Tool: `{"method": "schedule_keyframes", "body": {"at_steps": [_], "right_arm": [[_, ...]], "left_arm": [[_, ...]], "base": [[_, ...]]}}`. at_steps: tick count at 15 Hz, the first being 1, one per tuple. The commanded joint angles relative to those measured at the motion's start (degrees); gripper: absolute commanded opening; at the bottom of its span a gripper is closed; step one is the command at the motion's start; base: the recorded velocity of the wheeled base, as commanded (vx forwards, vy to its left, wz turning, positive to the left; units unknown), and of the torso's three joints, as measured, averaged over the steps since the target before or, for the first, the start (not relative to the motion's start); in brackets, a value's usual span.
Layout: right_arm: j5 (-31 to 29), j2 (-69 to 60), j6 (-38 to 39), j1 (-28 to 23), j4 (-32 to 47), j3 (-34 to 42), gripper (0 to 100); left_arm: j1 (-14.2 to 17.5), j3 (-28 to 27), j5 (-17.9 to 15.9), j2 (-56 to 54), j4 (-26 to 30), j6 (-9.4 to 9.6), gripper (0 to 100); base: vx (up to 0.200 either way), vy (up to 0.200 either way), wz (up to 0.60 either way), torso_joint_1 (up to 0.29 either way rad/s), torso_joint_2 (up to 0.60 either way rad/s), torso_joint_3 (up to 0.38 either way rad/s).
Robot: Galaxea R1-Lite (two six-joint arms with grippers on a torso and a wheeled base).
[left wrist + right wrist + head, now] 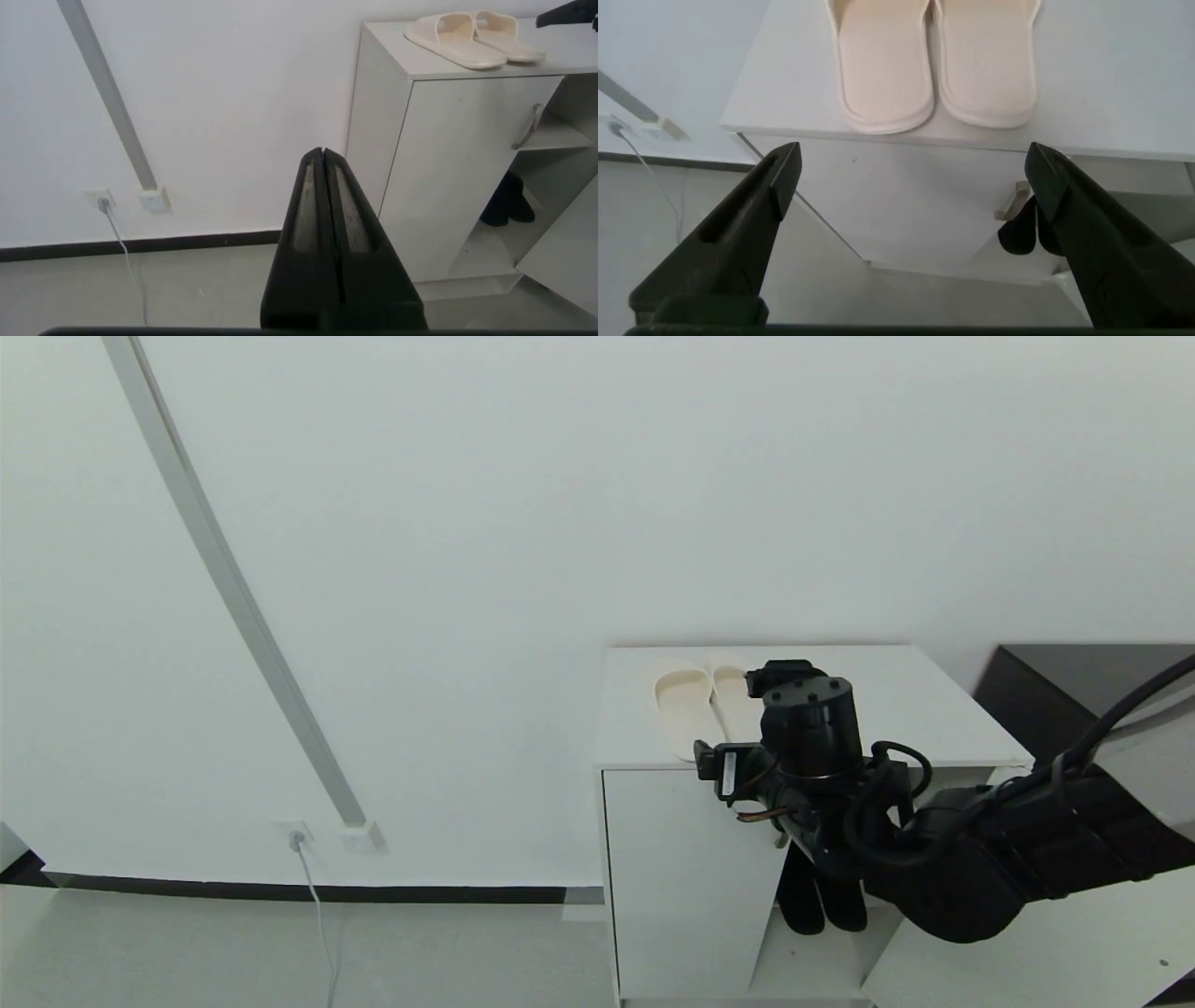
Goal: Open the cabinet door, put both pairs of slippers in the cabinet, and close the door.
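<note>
A pair of cream slippers (695,705) (476,37) (934,56) lies side by side on the white cabinet's top (887,709). My right gripper (913,159) hangs open above the top's front edge, just short of the slippers' heels, with nothing between its fingers. The right wrist (808,728) stands in front of the cabinet. The cabinet's left door (691,877) is closed and its right door (570,271) is swung open. A dark pair of slippers (822,896) (509,201) (1027,229) stands inside on the bottom shelf. My left gripper (322,215) is shut and empty, well to the cabinet's left.
A grey conduit (233,588) runs slantwise down the white wall to a socket with a cable (297,840). Black furniture (1074,681) stands right of the cabinet. Bare floor lies left of the cabinet. A metal handle (528,126) sits on the closed door's edge.
</note>
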Motion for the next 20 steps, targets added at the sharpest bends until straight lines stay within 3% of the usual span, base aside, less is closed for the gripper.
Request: {"method": "schedule_keyframes", "body": {"at_steps": [1,6,9,11,13,20], "right_arm": [[0.1,1.1,0.0,-0.3,-0.4,0.7,100],[0.4,2.8,-0.1,-0.9,-1.6,0.9,100],[3.9,5.7,-0.4,-2.1,-3.3,0.7,100],[5.7,9.5,-3.8,-3.8,-10.4,0.2,100],[6.6,12.4,-6.6,-5.6,-14.6,-0.7,100],[8.8,15.3,-6.8,-6.7,-14.3,-4.9,100]], "left_arm": [[0.0,0.0,0.0,0.1,0.0,0.00,0],[0.0,0.0,0.0,0.1,0.0,0.00,0],[0.0,0.0,0.0,0.1,0.0,0.00,0],[0.0,0.0,0.1,0.1,0.0,-0.18,0],[0.0,0.0,0.1,0.1,0.0,-0.18,0],[0.0,0.0,0.1,0.1,0.0,-0.18,0]], "base": [[0.200,0.000,0.00,0.002,0.01,-0.002],[0.200,0.000,0.00,0.003,0.00,0.000],[0.200,0.000,0.00,0.007,0.00,0.002],[0.200,0.000,0.00,0.005,0.00,-0.002],[0.000,0.000,0.00,0.000,0.00,0.000],[0.000,0.000,0.00,0.000,0.00,0.000]]}}
